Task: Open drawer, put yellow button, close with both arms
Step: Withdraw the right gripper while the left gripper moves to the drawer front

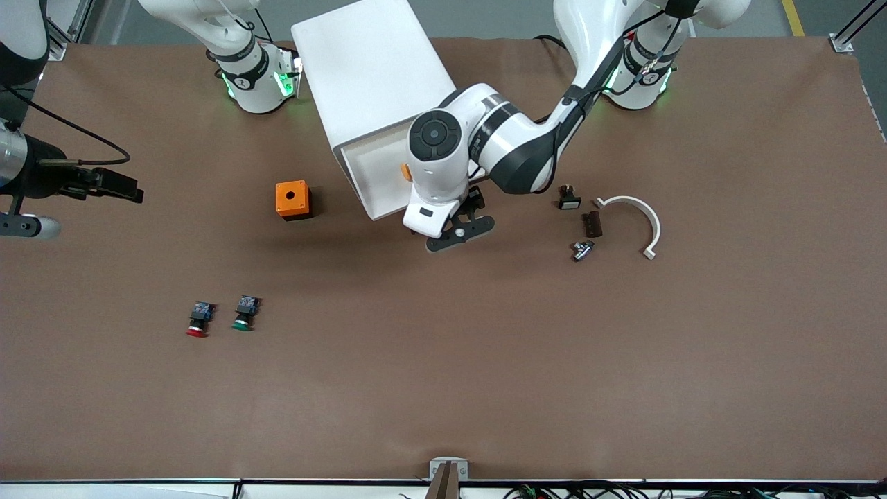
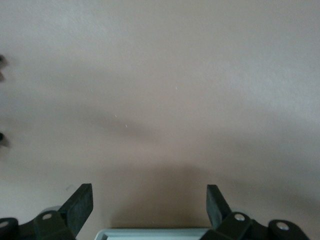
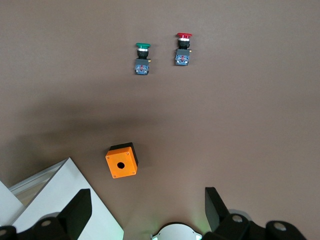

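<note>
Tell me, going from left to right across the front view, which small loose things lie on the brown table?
Red-capped button → green-capped button → orange box → small black part → metal fitting → dark brown block → white curved bracket.

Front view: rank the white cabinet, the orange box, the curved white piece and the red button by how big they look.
1. White cabinet
2. Curved white piece
3. Orange box
4. Red button

The curved piece spans more than the box but is thin, so those two are close.
</note>
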